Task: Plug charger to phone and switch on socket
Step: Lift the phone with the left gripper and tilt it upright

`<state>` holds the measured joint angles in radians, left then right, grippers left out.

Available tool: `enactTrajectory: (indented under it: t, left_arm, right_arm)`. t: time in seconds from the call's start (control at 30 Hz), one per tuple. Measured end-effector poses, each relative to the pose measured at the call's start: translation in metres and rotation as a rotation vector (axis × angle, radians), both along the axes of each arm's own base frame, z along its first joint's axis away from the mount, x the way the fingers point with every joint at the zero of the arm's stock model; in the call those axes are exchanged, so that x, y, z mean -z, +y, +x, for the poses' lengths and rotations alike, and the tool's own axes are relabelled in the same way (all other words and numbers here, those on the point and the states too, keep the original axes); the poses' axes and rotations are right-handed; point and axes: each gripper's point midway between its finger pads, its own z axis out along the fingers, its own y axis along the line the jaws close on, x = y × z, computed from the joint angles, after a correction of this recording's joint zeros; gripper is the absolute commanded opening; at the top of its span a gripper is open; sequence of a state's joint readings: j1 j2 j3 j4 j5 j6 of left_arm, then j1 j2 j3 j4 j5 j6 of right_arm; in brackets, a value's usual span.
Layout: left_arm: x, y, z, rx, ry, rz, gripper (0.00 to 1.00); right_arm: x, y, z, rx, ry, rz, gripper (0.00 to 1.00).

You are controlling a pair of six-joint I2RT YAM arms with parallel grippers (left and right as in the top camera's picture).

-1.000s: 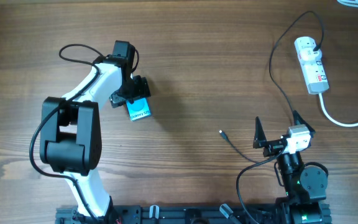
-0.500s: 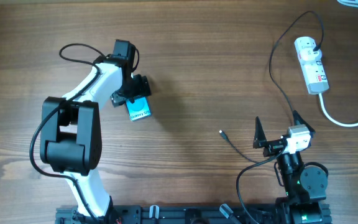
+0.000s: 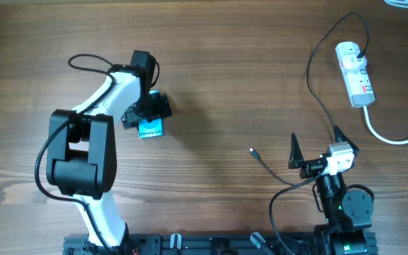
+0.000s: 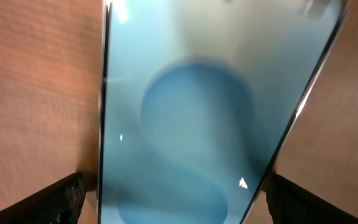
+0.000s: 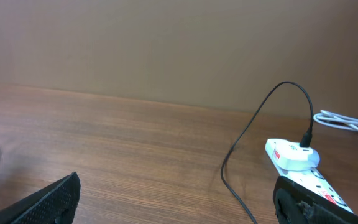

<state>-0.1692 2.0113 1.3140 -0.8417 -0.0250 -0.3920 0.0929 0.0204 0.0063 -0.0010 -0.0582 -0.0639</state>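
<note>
The phone (image 3: 151, 128), teal-blue with dark text, lies on the wood at the left. My left gripper (image 3: 147, 113) stands over its far end, open, a finger on each side. In the left wrist view the phone (image 4: 191, 112) fills the frame, blurred and skewed between the fingers of my left gripper (image 4: 176, 190); bare wood shows between the left finger and the phone's edge. The charger (image 3: 310, 78) runs from the socket (image 3: 355, 74) at the far right down to its free tip (image 3: 252, 150) on the table. My right gripper (image 3: 314, 136) is open and empty near that tip. The right wrist view shows my right gripper (image 5: 176, 193), the charger (image 5: 229, 155) and the socket (image 5: 294, 155).
A thick white cord (image 3: 395, 138) loops from the socket's near end toward the right table edge, also seen in the right wrist view as the white cord (image 5: 347, 121). The arms' bases and black cables sit along the front edge.
The left gripper's jaws have widened. The phone has turned and slid a little to the left beneath them. The right arm, charger and socket have not moved.
</note>
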Motion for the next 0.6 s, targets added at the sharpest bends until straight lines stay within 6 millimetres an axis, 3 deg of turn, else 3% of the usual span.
enactTrajectory:
  t: [0.17, 0.6]
  left_arm:
    - [-0.002, 0.003, 0.022, -0.006, -0.092, 0.023, 0.87]
    - [-0.001, 0.000, 0.021, 0.108, -0.082, 0.015, 0.89]
  right_arm:
    - [0.000, 0.000, 0.000, 0.000, 0.000, 0.000, 1.00]
    - [0.000, 0.000, 0.000, 0.000, 0.000, 0.000, 1.00]
